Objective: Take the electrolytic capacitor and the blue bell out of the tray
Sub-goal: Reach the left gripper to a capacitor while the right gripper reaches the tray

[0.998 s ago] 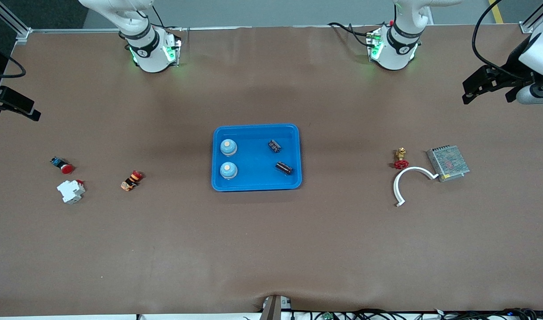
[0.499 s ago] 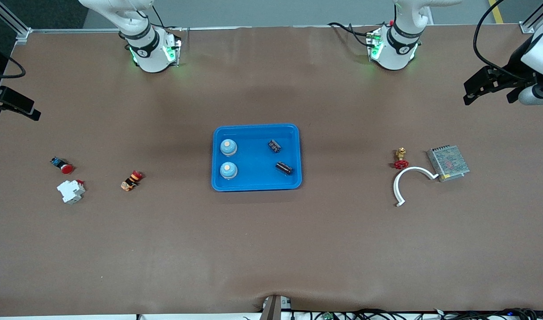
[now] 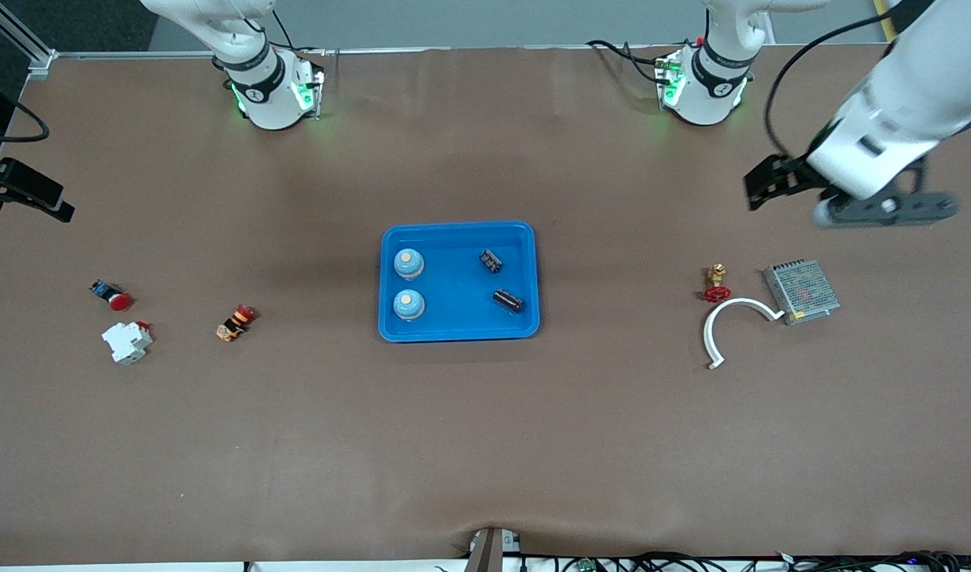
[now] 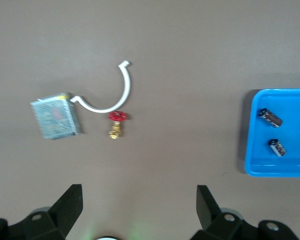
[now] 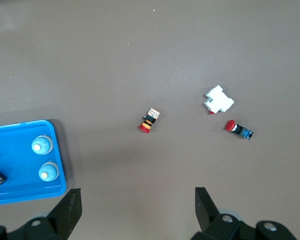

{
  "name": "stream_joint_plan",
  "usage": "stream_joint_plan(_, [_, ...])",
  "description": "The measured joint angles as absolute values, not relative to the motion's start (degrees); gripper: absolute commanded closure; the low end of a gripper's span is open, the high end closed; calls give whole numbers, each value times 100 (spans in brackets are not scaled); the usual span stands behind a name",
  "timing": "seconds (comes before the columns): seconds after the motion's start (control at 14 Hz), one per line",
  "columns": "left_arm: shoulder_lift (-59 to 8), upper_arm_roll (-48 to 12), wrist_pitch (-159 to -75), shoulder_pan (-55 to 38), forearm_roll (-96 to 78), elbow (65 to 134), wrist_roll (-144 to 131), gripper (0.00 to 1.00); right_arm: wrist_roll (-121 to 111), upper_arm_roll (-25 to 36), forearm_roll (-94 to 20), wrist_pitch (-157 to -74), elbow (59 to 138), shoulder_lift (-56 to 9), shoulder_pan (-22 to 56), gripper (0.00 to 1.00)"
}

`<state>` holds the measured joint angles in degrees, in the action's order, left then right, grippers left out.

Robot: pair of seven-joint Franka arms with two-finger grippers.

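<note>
A blue tray (image 3: 458, 226) sits mid-table. In it are two blue bells (image 3: 408, 264) (image 3: 408, 304) toward the right arm's end and two black capacitors (image 3: 491, 260) (image 3: 508, 300) toward the left arm's end. My left gripper (image 3: 760, 191) is open and empty, up over bare table above the valve and mesh box; its wrist view (image 4: 139, 200) shows the tray's edge (image 4: 248, 150) and both capacitors (image 4: 270, 117) (image 4: 277, 148). My right gripper (image 3: 32, 199) is open and empty, over the table's edge at the right arm's end; its wrist view (image 5: 137, 202) shows both bells (image 5: 41, 145) (image 5: 48, 171).
Toward the left arm's end lie a red-handled brass valve (image 3: 717, 284), a white curved piece (image 3: 710, 345) and a metal mesh box (image 3: 801, 291). Toward the right arm's end lie a red push button (image 3: 112, 295), a white breaker (image 3: 126, 342) and an orange-red switch (image 3: 235, 322).
My left arm has swung in from the table's end toward the middle and now hangs over the table near the mesh box. The right arm has hardly moved.
</note>
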<state>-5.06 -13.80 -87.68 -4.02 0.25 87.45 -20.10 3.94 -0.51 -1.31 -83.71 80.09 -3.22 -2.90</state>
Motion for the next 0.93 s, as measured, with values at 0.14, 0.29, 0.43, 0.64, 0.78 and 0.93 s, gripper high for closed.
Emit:
stream_joint_plan(0.14, [-843,-1609,-9015,-538,24,8758,-2647,0,394,-60,-128,-8371,8012,-322,-268,0])
stream_joint_plan(0.29, [-1090,-1687,-9346,-787,23,8822,-3181,0,393,-62,-128,-8370,8034,-325,-259,0])
stream_joint_plan(0.43, [-1279,-1699,-9801,-1099,22,8976,-3791,0,394,-64,-128,-8370,8114,-333,-251,0])
stream_joint_plan(0.64, [-1643,-1706,-10685,-1589,23,9204,-4854,0,452,-70,-127,-8557,8395,-347,-133,0])
stream_joint_plan(0.78, [-1988,-1705,-11247,-1884,23,9239,-5479,0,833,-73,-127,-8776,8664,-353,2,0])
stream_joint_plan(0.93, [-2337,-1704,-11697,-2121,94,9245,-5893,0,1457,-77,-127,-8944,8887,-358,185,0])
